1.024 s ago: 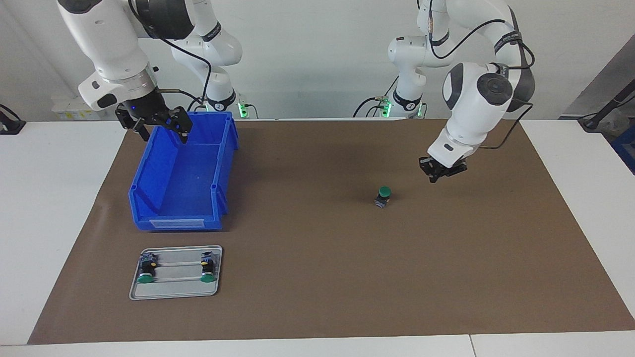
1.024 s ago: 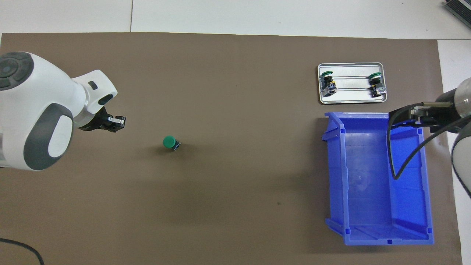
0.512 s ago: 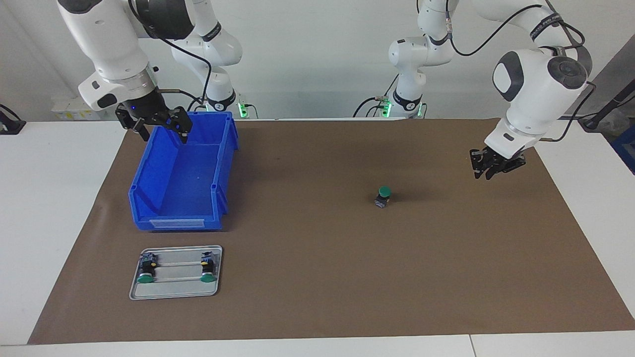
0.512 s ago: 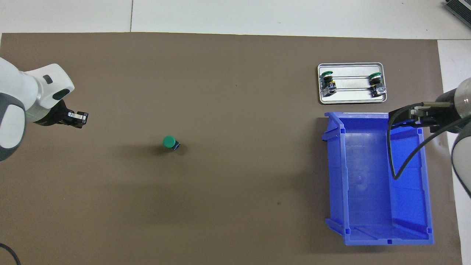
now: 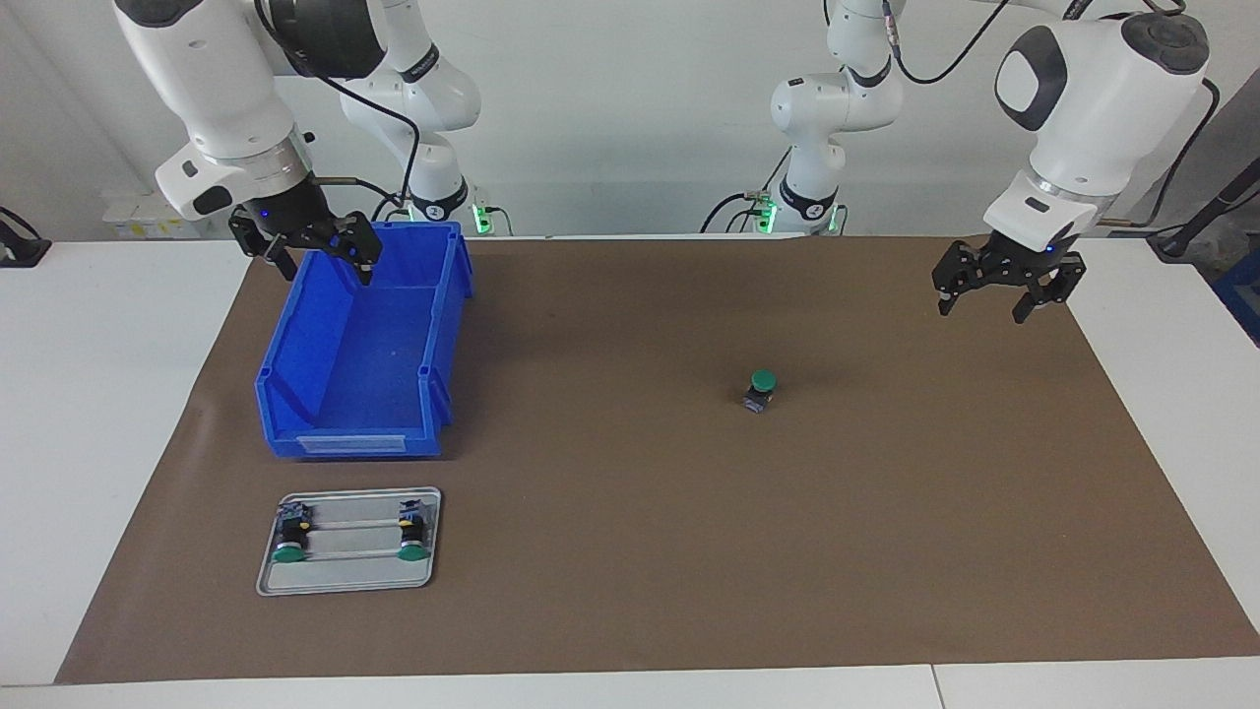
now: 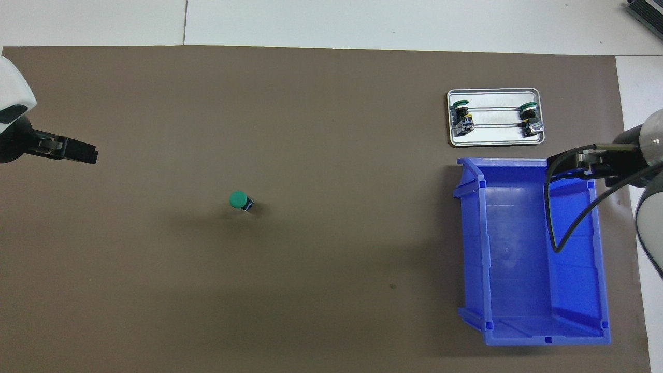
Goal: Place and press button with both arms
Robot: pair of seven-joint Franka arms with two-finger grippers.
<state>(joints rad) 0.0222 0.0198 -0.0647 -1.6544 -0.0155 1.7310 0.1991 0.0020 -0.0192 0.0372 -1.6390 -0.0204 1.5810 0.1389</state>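
The button [image 5: 759, 390] [image 6: 239, 200] stands alone on the brown mat, green cap up, with nothing touching it. My left gripper [image 5: 982, 310] [image 6: 77, 154] hangs open and empty above the mat near the left arm's end of the table, well apart from the button. Over the end of the blue bin [image 5: 448, 335] [image 6: 474, 248] farthest from the robots, my right gripper [image 5: 327, 271] [image 6: 580, 165] waits, open and holding nothing.
A metal tray [image 5: 349, 581] [image 6: 494, 141] lies on the mat beside the bin, farther from the robots, with two more green-capped buttons [image 5: 287, 537] [image 5: 413, 535] lying on it. The bin has nothing in it.
My left gripper has pulled away from beside the button toward the left arm's end of the table, risen, and gone from shut to open. The button and the right arm stayed put.
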